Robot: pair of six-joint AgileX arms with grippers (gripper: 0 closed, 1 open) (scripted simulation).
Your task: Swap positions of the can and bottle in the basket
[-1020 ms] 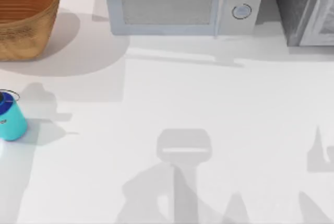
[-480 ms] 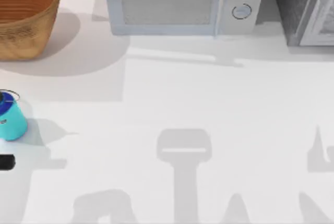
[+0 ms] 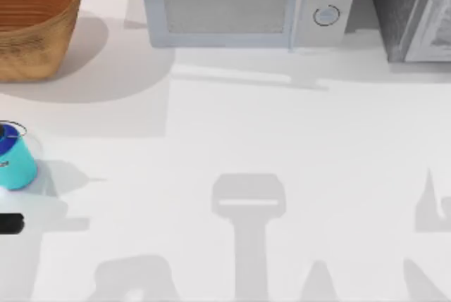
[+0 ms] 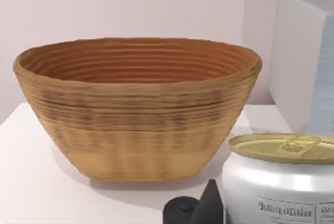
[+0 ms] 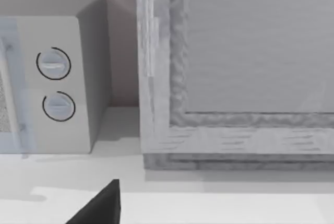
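Note:
The tan wicker basket (image 3: pixel 32 24) stands at the table's back left; its ribbed orange-brown inside (image 4: pixel 138 65) holds nothing that I can see, and its bottom is hidden. In the left wrist view a white can (image 4: pixel 279 187) with a gold pull-tab lid is held up in my left gripper, in front of the basket. A teal container with a blue top (image 3: pixel 11 158) stands at the left edge of the top view; I cannot tell whether it is the can or the bottle. My left gripper (image 3: pixel 10 223) pokes in just in front of it as a dark piece (image 4: pixel 207 208). My right gripper (image 5: pixel 102 208) is parked out of the top view, facing the back right.
A grey microwave (image 3: pixel 243 6) stands along the back middle, its two dials (image 5: pixel 55 83) facing front. A tall grey cabinet (image 3: pixel 416 10) fills the back right corner. Arm shadows fall across the white table (image 3: pixel 282 140).
My left gripper has come into the top view at the left edge, and its shadow has slid left. The teal container and basket have not moved.

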